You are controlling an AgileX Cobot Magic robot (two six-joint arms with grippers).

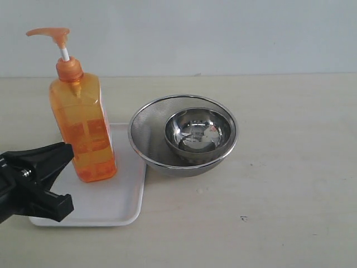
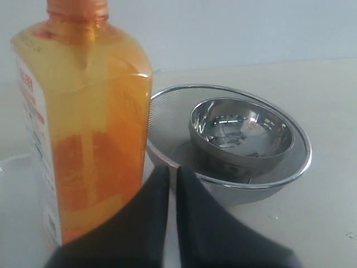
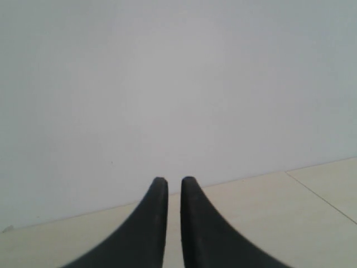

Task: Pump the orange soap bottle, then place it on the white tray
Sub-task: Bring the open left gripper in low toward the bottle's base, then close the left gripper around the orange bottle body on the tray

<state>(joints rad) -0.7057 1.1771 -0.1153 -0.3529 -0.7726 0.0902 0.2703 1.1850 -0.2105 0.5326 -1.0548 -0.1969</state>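
**Item 1: orange soap bottle** (image 1: 83, 128). Stands upright on the white tray (image 1: 120, 206), toward the tray's far side and close to the edge that faces the bowls. Pump head (image 1: 50, 33) is raised on its white stem. Whether it has been pressed cannot be told from here.

**Item 2: left gripper** (image 2: 172, 170). Jaws drawn together with only a thin slit between them, holding nothing. Sits well above the tray, tips just beside the bottle. Contact cannot be ruled in or out.

**Item 3: right gripper** (image 3: 174, 180). Jaws likewise all but closed and empty. It faces a bare wall and is well away from the work (the exterior view does not catch it at all).

**Item 4: mesh bowl** (image 1: 145, 139) with a small steel bowl (image 1: 198, 131) nested inside. Rests on the table (image 1: 279, 212), partly overlapping the tray's corner, just beside the bottle.

**Hazards, as judged:**
- The bottle is tall and narrow, so a sideways sweep of the left gripper could topple it toward the bowls.
- Placement looks complete. If the pump stroke is outstanding, an off-centre press on the overhanging head could rock the bottle on the smooth tray.
- The spout points away from the bowls, so dispensed soap would probably land on the tray or table.
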